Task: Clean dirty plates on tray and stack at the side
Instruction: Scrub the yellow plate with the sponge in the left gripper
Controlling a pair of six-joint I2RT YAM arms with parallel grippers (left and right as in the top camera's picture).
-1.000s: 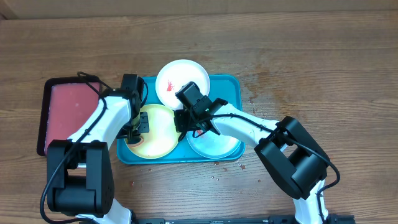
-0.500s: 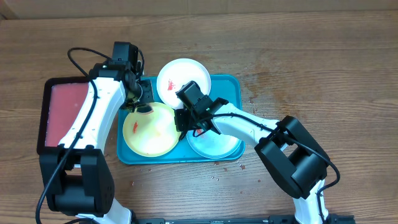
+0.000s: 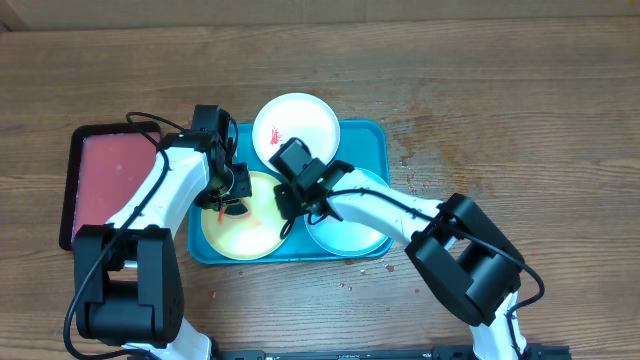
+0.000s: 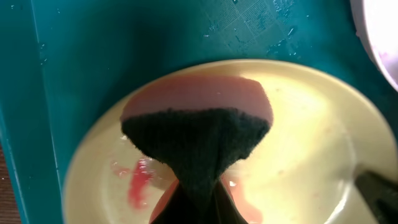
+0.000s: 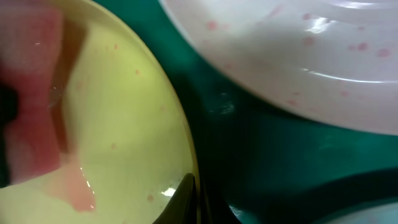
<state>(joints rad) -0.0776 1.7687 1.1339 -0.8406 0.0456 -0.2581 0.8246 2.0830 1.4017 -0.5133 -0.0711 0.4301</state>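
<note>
The teal tray [image 3: 365,135] holds three plates: the white one [image 3: 305,120] with red smears at the back, the yellow-green one [image 3: 245,225] at front left, and the pale blue one [image 3: 355,225] at front right. My left gripper [image 3: 225,197] is shut on a pink sponge with a dark scouring face [image 4: 199,124], pressed on the yellow-green plate [image 4: 305,162] beside a red smear [image 4: 137,186]. My right gripper [image 3: 287,203] is shut on that plate's right rim [image 5: 189,186]. The plate [image 5: 118,106] carries pink streaks.
A smaller dark-rimmed tray with a pink-red inside [image 3: 105,180] lies left of the teal tray. Bare wooden table [image 3: 500,120] surrounds both. A pale plate with pink specks [image 5: 298,50] lies close beyond the right gripper. Red specks dot the table at the tray's right.
The left gripper swung its sponge up toward the tray's back left, then came back down onto the yellow-green plate. The right gripper stayed at the plate's rim.
</note>
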